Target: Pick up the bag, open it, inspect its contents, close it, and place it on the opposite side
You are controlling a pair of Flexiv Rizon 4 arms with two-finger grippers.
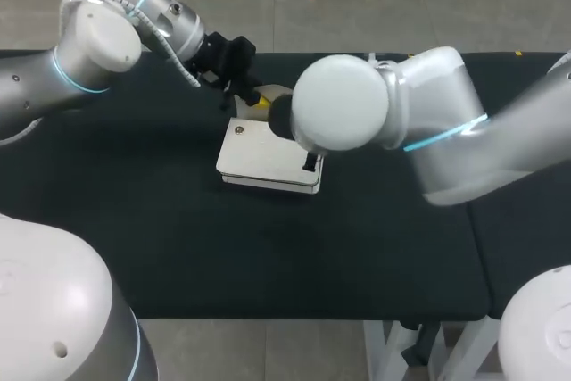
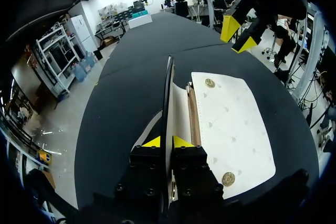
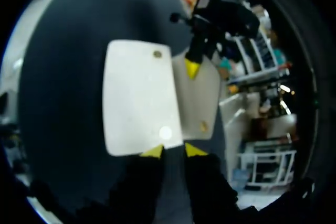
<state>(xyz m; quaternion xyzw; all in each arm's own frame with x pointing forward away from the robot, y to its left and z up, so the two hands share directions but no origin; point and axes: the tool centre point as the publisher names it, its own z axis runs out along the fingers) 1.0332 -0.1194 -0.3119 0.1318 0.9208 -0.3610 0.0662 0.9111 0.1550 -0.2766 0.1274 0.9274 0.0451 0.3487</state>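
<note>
Our left gripper (image 2: 166, 142) pinches a raised edge of the white bag (image 2: 231, 124), which lies on the black table (image 1: 134, 220). We see our right gripper (image 3: 173, 151) slightly open at the bag's far end, gripping nothing.

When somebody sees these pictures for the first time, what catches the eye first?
The white bag lies in the middle of the black table with its flap lifted. The left gripper is shut on the flap's edge. The right gripper hangs open by the bag's opposite edge.
</note>
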